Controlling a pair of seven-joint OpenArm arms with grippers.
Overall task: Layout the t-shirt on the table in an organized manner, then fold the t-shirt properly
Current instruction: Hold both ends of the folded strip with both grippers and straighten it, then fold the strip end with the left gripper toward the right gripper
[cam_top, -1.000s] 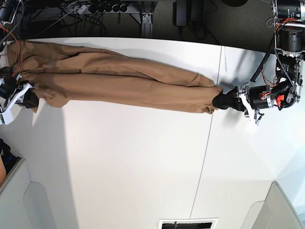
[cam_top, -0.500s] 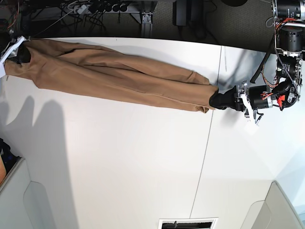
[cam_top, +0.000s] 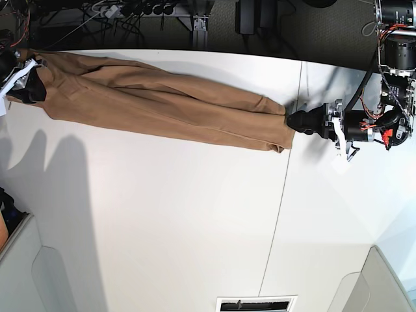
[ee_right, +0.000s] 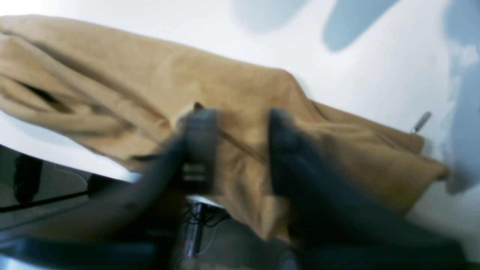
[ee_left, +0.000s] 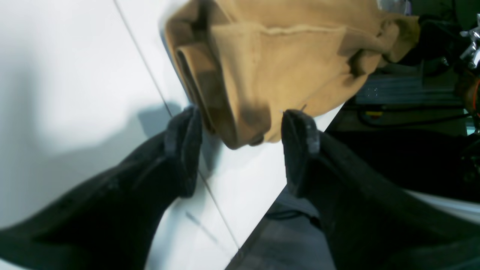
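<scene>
The tan t-shirt [cam_top: 162, 104] lies pulled into a long narrow band across the far part of the white table [cam_top: 195, 227]. At the band's right end my left gripper [cam_top: 300, 121] is open. In the left wrist view its black fingers [ee_left: 183, 146] stand wide apart, and the shirt's bunched end [ee_left: 281, 63] lies just past the left gripper [ee_left: 242, 127], ungripped. At the far left corner my right gripper [cam_top: 29, 79] is closing on the t-shirt. The blurred right wrist view shows fabric [ee_right: 243, 93] beyond the right gripper's parted fingers, and some of it hangs over the table edge.
A thin dark seam [cam_top: 279, 195] crosses the table just right of the shirt's end. Cables and a power strip [cam_top: 130, 10] lie beyond the far edge. Grey bins sit at the near left [cam_top: 39, 273] and near right [cam_top: 380, 286] corners, with a vent slot [cam_top: 255, 304] at the near edge.
The right gripper carried its end of the shirt toward the far left corner, straightening the band. The left gripper opened but stayed near the shirt's end.
</scene>
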